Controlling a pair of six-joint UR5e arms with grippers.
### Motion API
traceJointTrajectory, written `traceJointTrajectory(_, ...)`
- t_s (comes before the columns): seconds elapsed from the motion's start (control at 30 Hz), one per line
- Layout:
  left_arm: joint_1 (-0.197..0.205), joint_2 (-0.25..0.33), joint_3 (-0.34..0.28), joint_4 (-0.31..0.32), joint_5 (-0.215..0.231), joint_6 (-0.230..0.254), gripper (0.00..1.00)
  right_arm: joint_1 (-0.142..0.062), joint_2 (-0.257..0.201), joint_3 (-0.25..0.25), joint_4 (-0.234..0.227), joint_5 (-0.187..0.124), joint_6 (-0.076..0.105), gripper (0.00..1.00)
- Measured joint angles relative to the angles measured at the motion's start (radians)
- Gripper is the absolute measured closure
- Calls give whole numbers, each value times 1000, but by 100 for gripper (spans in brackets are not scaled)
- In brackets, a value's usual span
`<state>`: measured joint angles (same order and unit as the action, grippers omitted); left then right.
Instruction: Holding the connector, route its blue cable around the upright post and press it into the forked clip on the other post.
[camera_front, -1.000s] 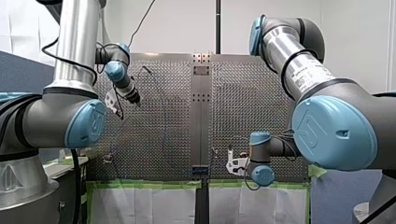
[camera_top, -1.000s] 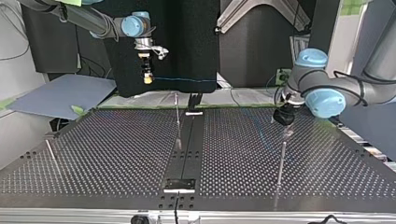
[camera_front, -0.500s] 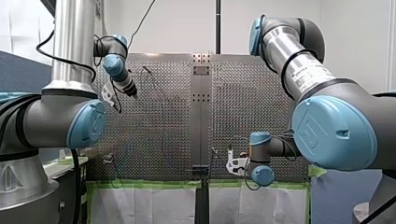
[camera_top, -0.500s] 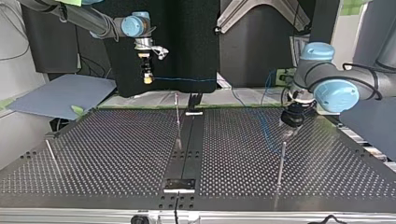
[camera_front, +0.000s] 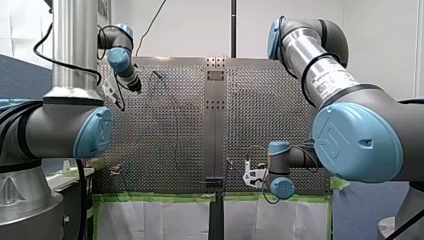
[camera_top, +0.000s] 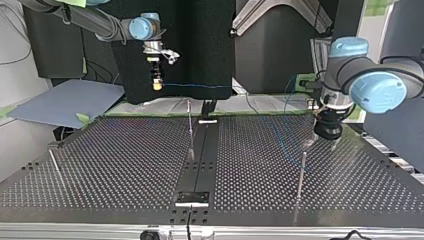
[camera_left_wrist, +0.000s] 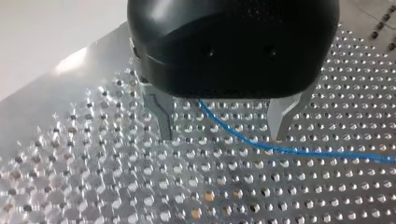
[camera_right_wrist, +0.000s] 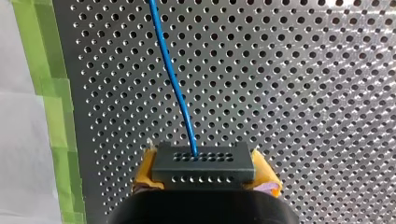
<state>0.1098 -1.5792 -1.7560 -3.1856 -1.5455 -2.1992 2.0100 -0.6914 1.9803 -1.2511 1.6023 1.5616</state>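
My right gripper (camera_right_wrist: 203, 184) is shut on the black connector (camera_right_wrist: 203, 167), with yellow pads on either side of it. From the connector the blue cable (camera_right_wrist: 170, 77) leads away over the perforated plate. In the top view this gripper (camera_top: 157, 85) hangs beyond the table's far edge, and the cable (camera_top: 200, 86) stretches to the right. My left gripper (camera_left_wrist: 222, 133) is open, its metal fingers (camera_left_wrist: 161, 116) wide apart above the plate. The cable (camera_left_wrist: 243, 142) runs loose between and beneath them. In the top view my left gripper (camera_top: 328, 131) hovers past a thin upright post (camera_top: 300, 175).
A second thin post (camera_top: 190, 127) stands by the dark centre strip (camera_top: 202, 165), and a third post (camera_top: 54, 165) leans near the top view's left edge. Green tape (camera_right_wrist: 56, 116) lines the plate's border. A grey board (camera_top: 65, 102) lies beyond the far-left corner.
My left gripper has moved to the right and nearer in the top view, up and to the left in the front view. My right gripper still holds the connector in the same place.
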Motion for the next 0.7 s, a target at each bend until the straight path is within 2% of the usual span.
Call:
traceJointTrajectory(0.33,-2,85,-13,8,-19,91,0,-12,-1,-11,6,-1,1,100)
traceJointTrajectory(0.53,5,134,-9,27,-60,140,0,-13,0,-27,29,-2,-1,100)
traceJointTrajectory(0.7,0,177,5,6,-102,183,0,-14,0,-32,48,-3,-3,100)
